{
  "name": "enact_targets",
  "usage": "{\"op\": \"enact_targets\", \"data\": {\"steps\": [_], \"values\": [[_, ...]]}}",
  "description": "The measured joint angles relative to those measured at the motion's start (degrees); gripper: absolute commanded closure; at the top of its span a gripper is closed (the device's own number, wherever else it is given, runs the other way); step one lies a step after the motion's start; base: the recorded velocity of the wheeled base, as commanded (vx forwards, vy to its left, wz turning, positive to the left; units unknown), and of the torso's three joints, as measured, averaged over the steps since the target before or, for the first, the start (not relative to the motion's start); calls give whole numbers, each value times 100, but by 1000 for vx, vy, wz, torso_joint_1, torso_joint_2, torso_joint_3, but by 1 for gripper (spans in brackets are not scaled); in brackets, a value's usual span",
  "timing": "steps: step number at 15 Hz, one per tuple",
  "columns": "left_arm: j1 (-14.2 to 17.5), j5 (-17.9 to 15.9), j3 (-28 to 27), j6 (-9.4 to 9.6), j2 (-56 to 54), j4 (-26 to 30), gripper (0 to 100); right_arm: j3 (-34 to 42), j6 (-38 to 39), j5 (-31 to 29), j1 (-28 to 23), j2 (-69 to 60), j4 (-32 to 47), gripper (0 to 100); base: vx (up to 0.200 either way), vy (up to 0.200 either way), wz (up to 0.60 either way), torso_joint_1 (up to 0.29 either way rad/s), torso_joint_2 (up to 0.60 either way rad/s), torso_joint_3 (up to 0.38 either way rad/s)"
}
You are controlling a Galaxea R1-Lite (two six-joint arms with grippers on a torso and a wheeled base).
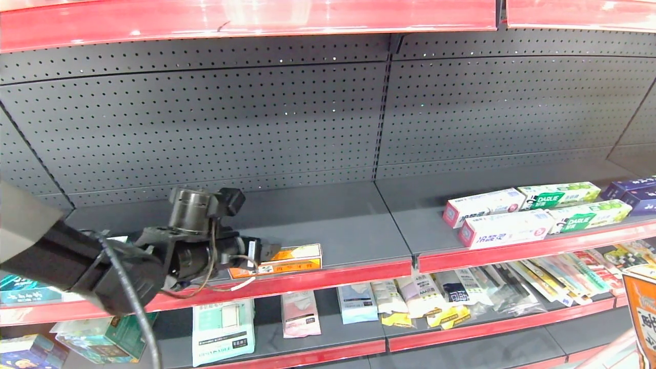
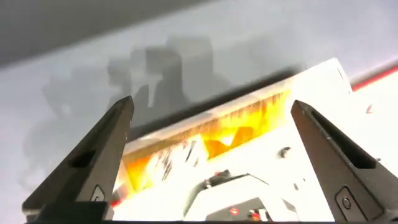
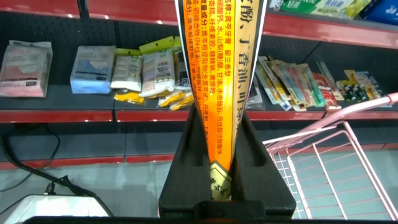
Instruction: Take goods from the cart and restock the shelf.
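The shelved orange box lies flat on its long side at the front lip of the shelf, just behind the red edge strip. By my reading this item is as good as placed. The left pincer sits at the box's left end with its fingers spread wide. In the left wrist view the box lies between and just beyond the two fingers of the left pincer. Neither finger appears to press on it, though I cannot tell whether one brushes it.

The held orange box stands on end in the right pincer, whose fingers are pressed together on its broad faces. It hangs low in front of the lower shelves, beside the pink wire cart. This one is picked up but not yet shelved, so it looks like the next item to go up.

Further along the shelf, well apart from the left pincer, white boxes and green boxes lie in rows. The wide bare stretch between them and the orange box suggests most of the restocking is left. How much remains in the cart cannot be told.
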Motion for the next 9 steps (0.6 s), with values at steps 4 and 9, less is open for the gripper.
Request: {"op": "enact_targets", "data": {"steps": [4,9], "values": [[377,-241,1378,161,-1351,-424,0,-684,118,274,-4,711,-62,100,0,0,0,0,0,0],[501,-345,2643,222,-3958,-57,0,-1258,112,468,-1,1857,-96,100,0,0,0,0,0,0]]}}
